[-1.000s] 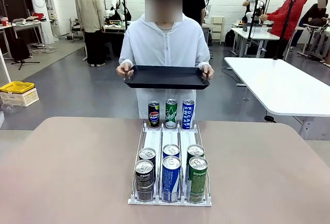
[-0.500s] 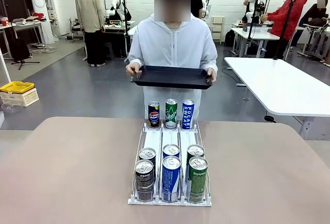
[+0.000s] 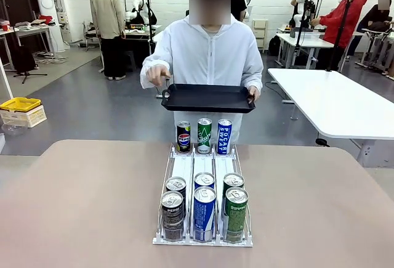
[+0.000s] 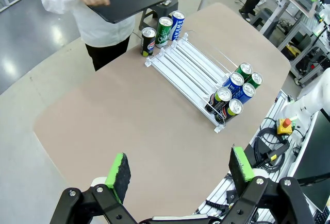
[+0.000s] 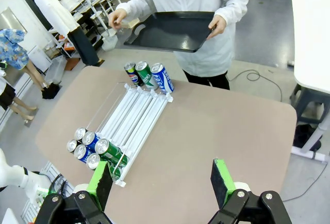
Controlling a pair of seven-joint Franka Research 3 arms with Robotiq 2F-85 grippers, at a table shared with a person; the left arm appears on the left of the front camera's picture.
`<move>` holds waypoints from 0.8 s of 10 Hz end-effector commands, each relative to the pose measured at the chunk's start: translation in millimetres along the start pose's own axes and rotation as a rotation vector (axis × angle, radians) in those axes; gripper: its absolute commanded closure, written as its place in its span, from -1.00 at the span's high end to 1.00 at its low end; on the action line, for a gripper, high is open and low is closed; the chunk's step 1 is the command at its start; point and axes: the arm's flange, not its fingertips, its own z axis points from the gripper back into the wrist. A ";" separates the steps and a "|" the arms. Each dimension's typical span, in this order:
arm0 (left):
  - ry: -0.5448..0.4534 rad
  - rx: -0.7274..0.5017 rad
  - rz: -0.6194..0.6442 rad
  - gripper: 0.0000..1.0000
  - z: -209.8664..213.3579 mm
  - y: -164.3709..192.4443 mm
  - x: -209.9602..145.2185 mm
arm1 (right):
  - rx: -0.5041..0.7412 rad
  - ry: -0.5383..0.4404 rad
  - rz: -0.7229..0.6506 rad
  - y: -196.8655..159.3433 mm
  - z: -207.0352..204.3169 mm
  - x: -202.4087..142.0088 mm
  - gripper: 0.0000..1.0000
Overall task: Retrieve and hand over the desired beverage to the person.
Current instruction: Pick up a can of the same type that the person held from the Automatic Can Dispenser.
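Beige tabletop (image 3: 80,212), workshop floor beyond its far edge.

Left jaws: spread wide, nothing between them. The green pads (image 4: 118,171) hang above the near tabletop edge. Straight ahead of them is bare surface, open as far as the rack. The white rack (image 4: 188,69) lies well ahead, well apart from the fingers.

Rack, front view: three lanes running away from the jaws, mid-lanes bare. Six cans crowd the near end: two black Pepsi cans (image 3: 172,209), two blue cans (image 3: 204,211) and two green cans (image 3: 236,209). Three cans stand upright at the far end, a Pepsi can (image 3: 183,136), a green can (image 3: 204,135) and a Pocari Sweat can (image 3: 224,136). Wide bare margins flank the rack on both sides.

Person (image 3: 209,49) stands at the far edge with a black tray (image 3: 208,97) held level above the far cans. The person's left hand (image 3: 253,90) grips one end of the tray; the right hand (image 3: 157,74) is lifted just off the other.

Right jaws: spread wide and empty, pads (image 5: 102,182) near the near edge. Clear tabletop lies ahead, with the rack off to one side, well apart.
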 end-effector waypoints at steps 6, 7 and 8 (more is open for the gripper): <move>-0.001 -0.002 -0.014 1.00 1.7 1.3 0.2 | 0.020 -0.005 -0.001 1.1 -1.1 1.1 1.00; -0.001 -0.002 -0.014 1.00 1.7 1.3 0.2 | 0.020 -0.005 -0.001 1.1 -1.1 1.1 1.00; -0.001 -0.002 -0.014 1.00 1.7 1.3 0.2 | 0.020 -0.005 -0.001 1.1 -1.1 1.1 1.00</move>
